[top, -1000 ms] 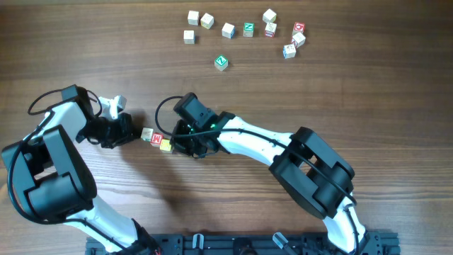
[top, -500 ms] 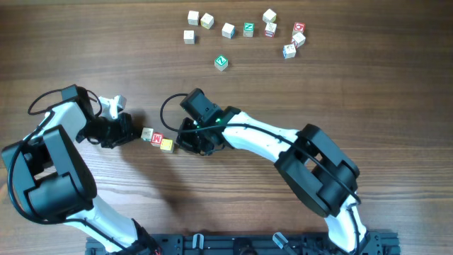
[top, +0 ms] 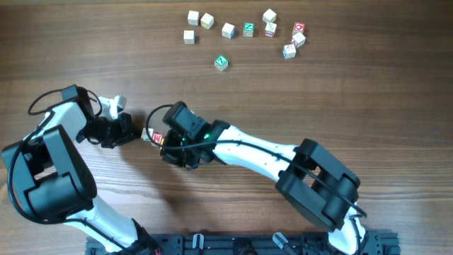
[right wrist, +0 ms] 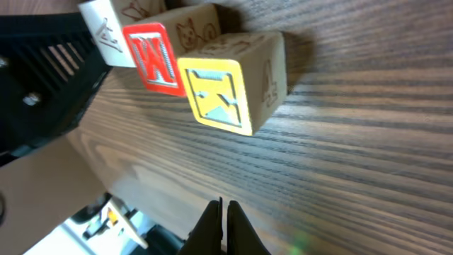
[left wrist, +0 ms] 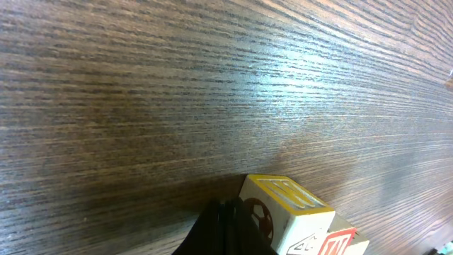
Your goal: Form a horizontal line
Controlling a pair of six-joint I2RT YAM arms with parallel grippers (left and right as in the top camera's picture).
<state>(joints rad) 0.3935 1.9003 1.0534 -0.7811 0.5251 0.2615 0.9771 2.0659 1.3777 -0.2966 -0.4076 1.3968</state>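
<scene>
Right wrist, 3 cubes (right wrist: 154, 58) beyond jaws (closed)

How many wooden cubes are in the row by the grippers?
3: small pale wooden cube at one end, red-M wooden cube in the middle, yellow-faced wooden cube at the other end; none seems hidden.
</scene>
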